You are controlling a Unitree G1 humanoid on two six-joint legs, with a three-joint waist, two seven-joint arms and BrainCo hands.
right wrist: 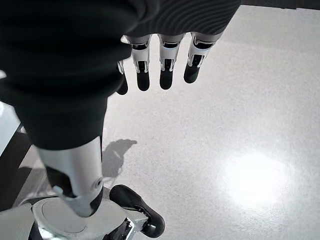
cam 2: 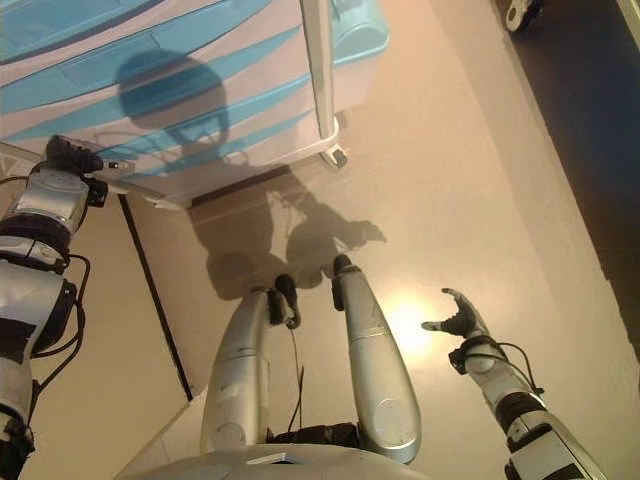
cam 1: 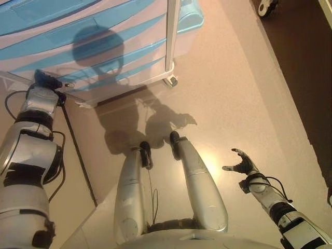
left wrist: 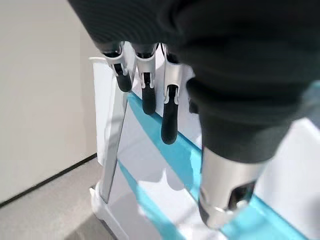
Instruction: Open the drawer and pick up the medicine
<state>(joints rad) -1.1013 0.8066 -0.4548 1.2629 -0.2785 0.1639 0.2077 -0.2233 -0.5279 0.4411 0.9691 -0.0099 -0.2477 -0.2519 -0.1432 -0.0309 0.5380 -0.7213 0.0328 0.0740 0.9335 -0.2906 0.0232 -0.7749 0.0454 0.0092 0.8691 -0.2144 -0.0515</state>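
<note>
Drawer unit [cam 1: 104,46], white w/ light-blue fronts, stands on the floor [cam 1: 233,104] at far left, on small castors, w/ a white upright post [cam 1: 169,36] at its right front corner. All drawers look closed; no gap visible between any front and the frame. Medicine not visible anywhere, presumably inside one of the drawers, can't tell which. Left hand [left wrist: 150,85] is raised at the unit's near-left edge; its wrist view shows fingers straight and relaxed, pointing at a blue drawer front [left wrist: 175,165], close to it but not clearly touching, holding nothing. Right hand [cam 1: 239,165] hangs low at near right, well apart from the unit, fingers spread and loose over bare floor, also empty. A dark strip of flooring [cam 1: 301,78] runs along the far right, w/ a castor wheel [cam 1: 268,6] of something else at the top edge. Step in hand, as I read it: approach for the drawer pull, opening not yet begun. Next move prob. needs the left fingers brought onto a drawer's handle recess or lip, curled behind it, then a straight pull toward the robot. Risk: unit is on wheels, so a pull may roll the whole thing rather than slide the drawer; the right hand could brace it.
</note>
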